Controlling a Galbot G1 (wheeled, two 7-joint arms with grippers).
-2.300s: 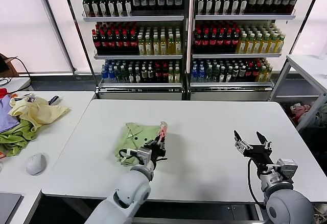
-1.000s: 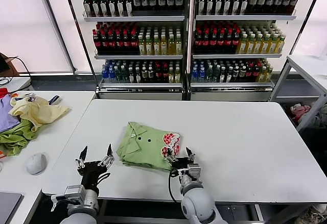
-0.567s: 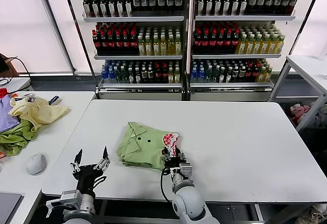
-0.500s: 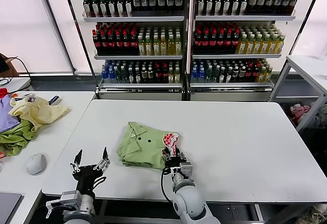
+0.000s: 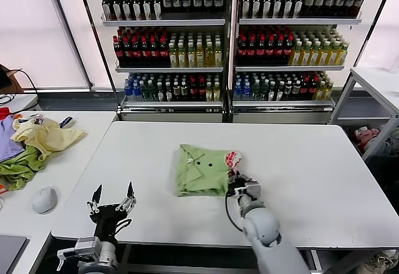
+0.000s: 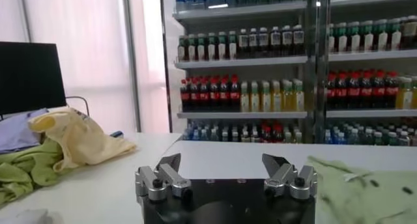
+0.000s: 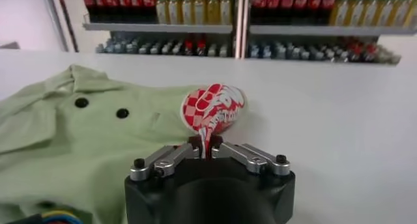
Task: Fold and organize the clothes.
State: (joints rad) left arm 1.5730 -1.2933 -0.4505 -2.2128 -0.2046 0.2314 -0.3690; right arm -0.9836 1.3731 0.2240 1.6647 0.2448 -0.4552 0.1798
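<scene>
The folded sage-green shirt (image 5: 202, 169) lies in the middle of the white table (image 5: 299, 155), collar and dark buttons up, its red-and-white graphic (image 5: 233, 158) at the right edge. In the right wrist view the shirt (image 7: 85, 134) and graphic (image 7: 214, 107) fill the near field. My right gripper (image 5: 239, 182) is shut on the shirt's near right edge below the graphic, and the right wrist view shows the fabric pinched between its fingertips (image 7: 205, 146). My left gripper (image 5: 112, 200) is open and empty at the table's near left corner, also in the left wrist view (image 6: 223, 163), apart from the shirt (image 6: 365, 189).
A heap of pale yellow, green and purple garments (image 5: 31, 146) and a grey mouse (image 5: 43, 200) lie on the side table at left. Shelves of bottles (image 5: 227, 37) stand behind the table. A white rack (image 5: 374, 93) stands at the right.
My right gripper has dragged the shirt to the right across the table, holding its edge. The left gripper has opened and moved to the near left corner.
</scene>
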